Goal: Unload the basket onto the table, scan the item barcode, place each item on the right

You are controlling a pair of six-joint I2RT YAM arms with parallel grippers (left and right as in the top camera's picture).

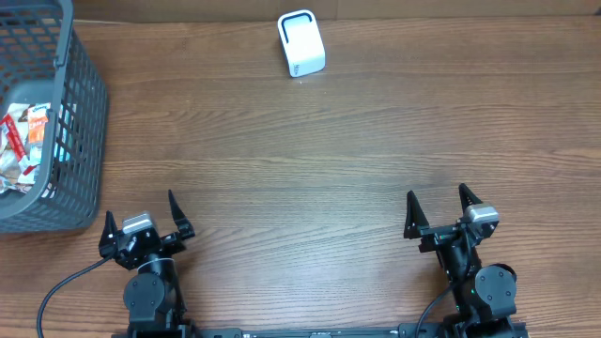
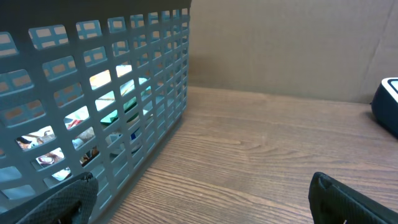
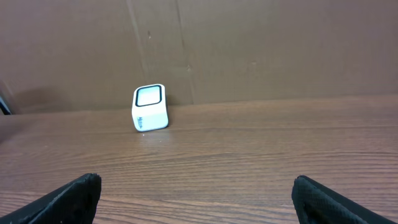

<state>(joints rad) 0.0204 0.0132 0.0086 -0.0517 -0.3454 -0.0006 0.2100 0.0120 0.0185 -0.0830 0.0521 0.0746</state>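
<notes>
You have two grippers, left gripper [image 1: 141, 211] and right gripper [image 1: 437, 197], both spread wide holding nothing, raised over the near bench [image 1: 300, 169] edge, one grey basket [image 1: 89, 103] at far left holding snack packets [image 1: 23, 141], number unclear, one white scanner [image 1: 301, 43] at the far edge

desk [image 1: 310, 169]: brown wood grain, running left to right.
wall [image 3: 280, 50]: plain brown board, one vertical seam, at desk's far edge.
light: soft, even.
</notes>
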